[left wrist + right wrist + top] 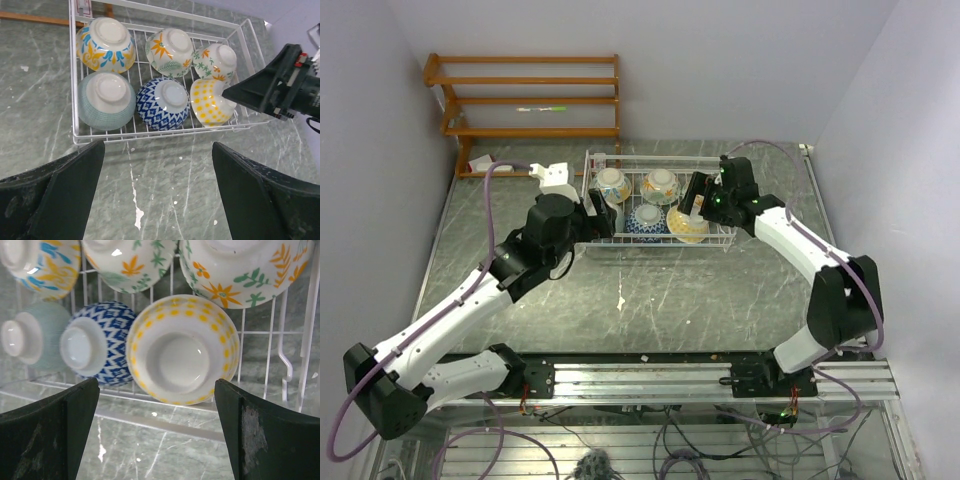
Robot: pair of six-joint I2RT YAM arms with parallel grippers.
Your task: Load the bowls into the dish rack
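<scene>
1. Dish rack (74, 85): white wire, rectangular, with low raised sides. It is set on the grey marbled table (650, 300), towards the far edge, between the two arms.
2. Bowls (660, 185), six: all are held inside the dish rack in two rows of three, foot rings uppermost.
3. Far row, as seen from the left wrist view: a yellow-and-blue bowl (105, 44) is placed at the left, an orange-flower bowl with green leaves (169, 51) in the middle, and a small-flower bowl in orange and green (215, 61) at the right.
4. Near row: a teal ribbed bowl (106, 101) is placed at the left, a blue zigzag bowl (162, 104) in the middle, and a yellow-dotted bowl (210, 102) at the right. The last is tilted, its foot turned towards the right wrist camera.
5. Left gripper (157, 200): the fingers are spread wide and nothing is held. It is positioned over bare table just in front of the rack's near rail.
6. Right gripper (157, 435): the fingers are spread wide and nothing is held. It is positioned at the rack's right end, with the yellow-dotted bowl seen between the fingers. One fingertip lies very close to that bowl; contact cannot be judged.
7. Wooden shelf (530, 100): brown, slatted, stood against the far wall behind the rack's left end.
</scene>
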